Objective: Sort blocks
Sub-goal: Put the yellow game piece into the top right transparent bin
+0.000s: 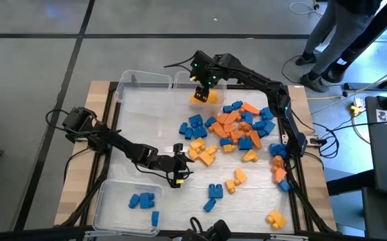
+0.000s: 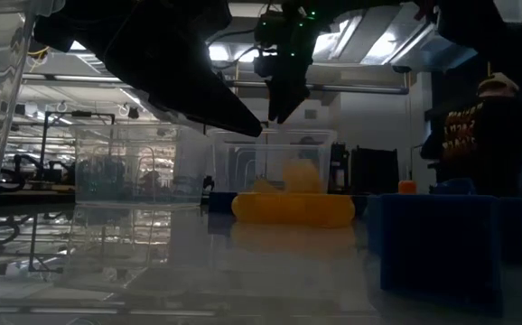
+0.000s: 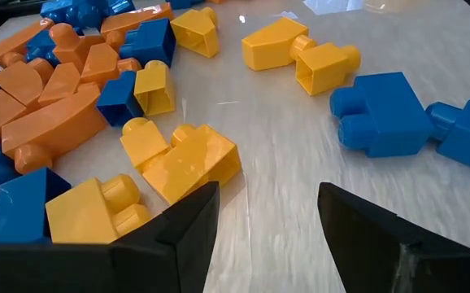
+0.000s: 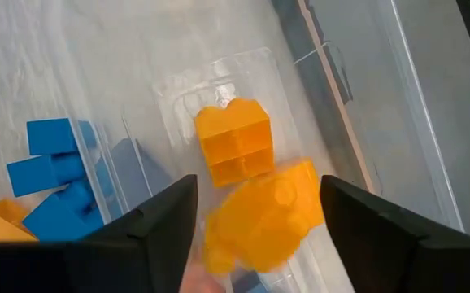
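Observation:
Blue, orange and yellow blocks (image 1: 237, 127) lie scattered over the table's middle and right. My right gripper (image 1: 204, 82) hangs open over the far clear bin (image 1: 215, 86). In the right wrist view its fingers (image 4: 255, 220) stand on either side of a blurred yellow-orange block (image 4: 263, 216) without touching it, and a second such block (image 4: 233, 142) rests on the bin floor. My left gripper (image 1: 179, 173) is open and low over the table; in its wrist view (image 3: 267, 228) a yellow block (image 3: 190, 159) lies just beside one finger and bare table lies between the fingers.
A second clear bin (image 1: 143, 84) stands at the far left. A near-left bin (image 1: 110, 207) holds a few blue blocks (image 1: 142, 199). Loose blocks lie by the right edge (image 1: 278, 167) and the near edge (image 1: 276, 217). A person's legs (image 1: 327, 40) show beyond the far right corner.

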Tool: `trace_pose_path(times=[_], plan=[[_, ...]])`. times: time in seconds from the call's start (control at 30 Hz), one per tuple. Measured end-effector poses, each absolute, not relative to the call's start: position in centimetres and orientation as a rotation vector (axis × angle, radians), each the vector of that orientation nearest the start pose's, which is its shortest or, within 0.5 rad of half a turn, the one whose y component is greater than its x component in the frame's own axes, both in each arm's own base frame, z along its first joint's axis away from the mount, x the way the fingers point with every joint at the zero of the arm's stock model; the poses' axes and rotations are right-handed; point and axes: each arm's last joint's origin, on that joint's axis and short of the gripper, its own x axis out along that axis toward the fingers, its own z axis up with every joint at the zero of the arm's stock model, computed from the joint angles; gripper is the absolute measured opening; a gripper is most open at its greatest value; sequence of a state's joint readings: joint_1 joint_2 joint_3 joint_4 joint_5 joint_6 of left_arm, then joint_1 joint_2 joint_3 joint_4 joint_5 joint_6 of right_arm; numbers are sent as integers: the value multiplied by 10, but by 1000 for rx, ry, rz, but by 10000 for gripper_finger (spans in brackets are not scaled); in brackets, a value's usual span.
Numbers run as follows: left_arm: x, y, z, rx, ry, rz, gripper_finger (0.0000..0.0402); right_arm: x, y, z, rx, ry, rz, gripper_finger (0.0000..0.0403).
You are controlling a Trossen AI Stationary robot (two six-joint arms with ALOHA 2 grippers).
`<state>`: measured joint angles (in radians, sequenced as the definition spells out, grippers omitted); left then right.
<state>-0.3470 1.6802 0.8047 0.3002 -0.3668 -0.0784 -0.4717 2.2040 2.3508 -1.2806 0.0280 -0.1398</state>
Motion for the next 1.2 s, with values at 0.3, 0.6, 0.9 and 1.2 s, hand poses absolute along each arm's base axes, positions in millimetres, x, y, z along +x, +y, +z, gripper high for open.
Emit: trace_pose_path(times=[0.3, 0.6, 0.9, 1.2], plan=[[315, -103, 165, 124, 537, 40, 200, 401, -205, 324, 134, 1144, -358, 293], [315, -103, 165, 117, 537, 42, 200, 394, -199, 333, 22, 1166, -228, 294], [316, -100, 165, 27, 535, 76, 200, 368, -159, 383, -234, 1161, -186, 294], [327, -62, 164, 52, 582, 4, 200, 335, -98, 430, -413, 1142, -149, 294]])
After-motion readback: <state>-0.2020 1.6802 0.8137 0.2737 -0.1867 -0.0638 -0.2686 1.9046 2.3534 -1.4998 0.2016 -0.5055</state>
